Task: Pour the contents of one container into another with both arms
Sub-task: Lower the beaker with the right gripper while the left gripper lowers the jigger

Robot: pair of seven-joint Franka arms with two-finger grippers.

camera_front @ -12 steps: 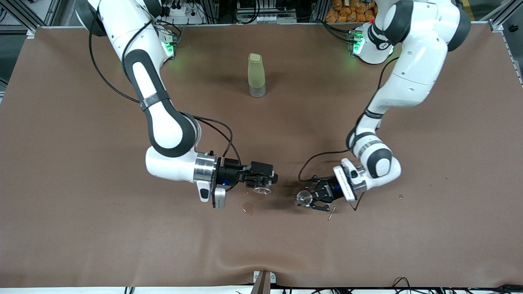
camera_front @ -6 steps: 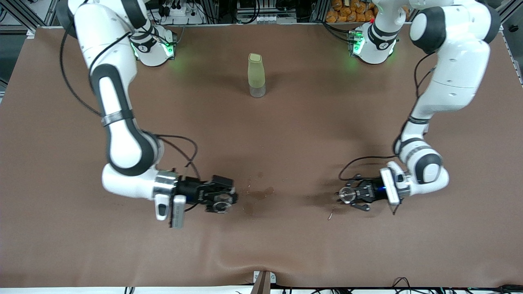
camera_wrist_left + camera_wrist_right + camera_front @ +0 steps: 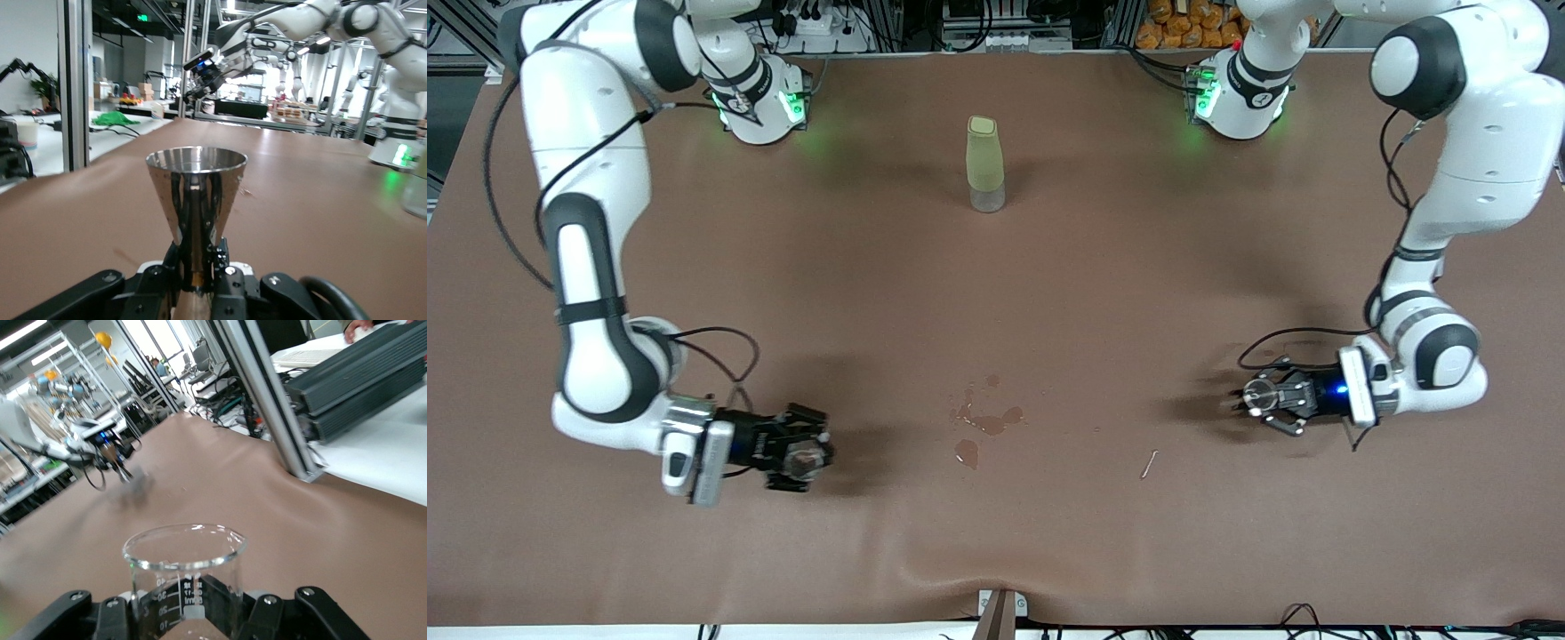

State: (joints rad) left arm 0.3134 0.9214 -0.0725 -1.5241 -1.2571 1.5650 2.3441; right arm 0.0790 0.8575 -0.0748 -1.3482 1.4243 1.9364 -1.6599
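A: What's the biggest thing here?

B: The counter, under a brown cover. Then the two white arms. The right arm comes down the right arm's end, the left arm down the left arm's end, and both claws sit low over the cover, well apart.

A: And between them?

B: A tall bottle with a pale green sleeve stands upright midway between the two bases, far from the front camera. Nearer the camera, about midway between the claws, lies a cluster of wet spots, with one more blot just nearer. A thin pale sliver lies toward the left arm's end of those spots.

A: What does the right claw have?

B: The right claw is closed tight on a small clear glass beaker. The beaker is tilted along with the claw, its printed scale facing the wrist camera, spout at the rim. I can't tell whether there is liquid in it.

A: The left one?

B: The left claw is clamped on a shiny metal jigger, a cone flaring upward, gripped at its narrow waist and held upright. The front view shows its round mouth.

A: Do the claws see each other?

B: Yes, each wrist view shows the other claw small and distant across the cover.
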